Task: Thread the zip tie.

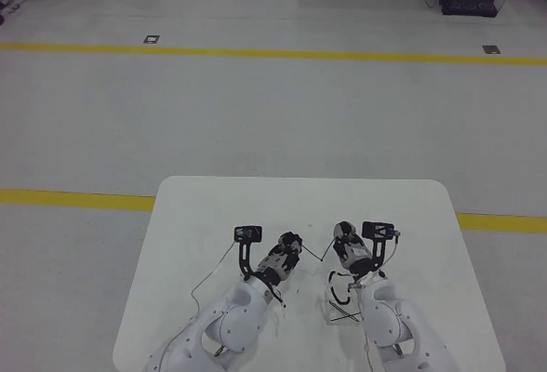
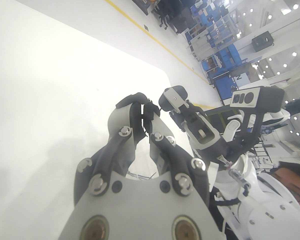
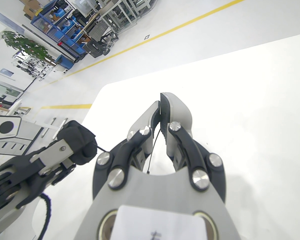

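Note:
Two thin black zip ties run between my two grippers above the near middle of the white table (image 1: 301,205). My left gripper (image 1: 292,245) is shut on one of them; its black padded fingertips (image 2: 143,108) are pressed together. My right gripper (image 1: 340,238) is shut on the other one. In the right wrist view one zip tie (image 3: 153,146) hangs down between the closed right gripper (image 3: 160,112) fingers, and the left gripper (image 3: 86,147) sits close beside it. The right gripper (image 2: 173,98) is a short way from the left fingertips.
A few thin dark strands (image 1: 343,314) lie on the table by the right arm, near the front edge. The far half of the table is bare white surface. Yellow floor lines (image 1: 273,54) run beyond the table.

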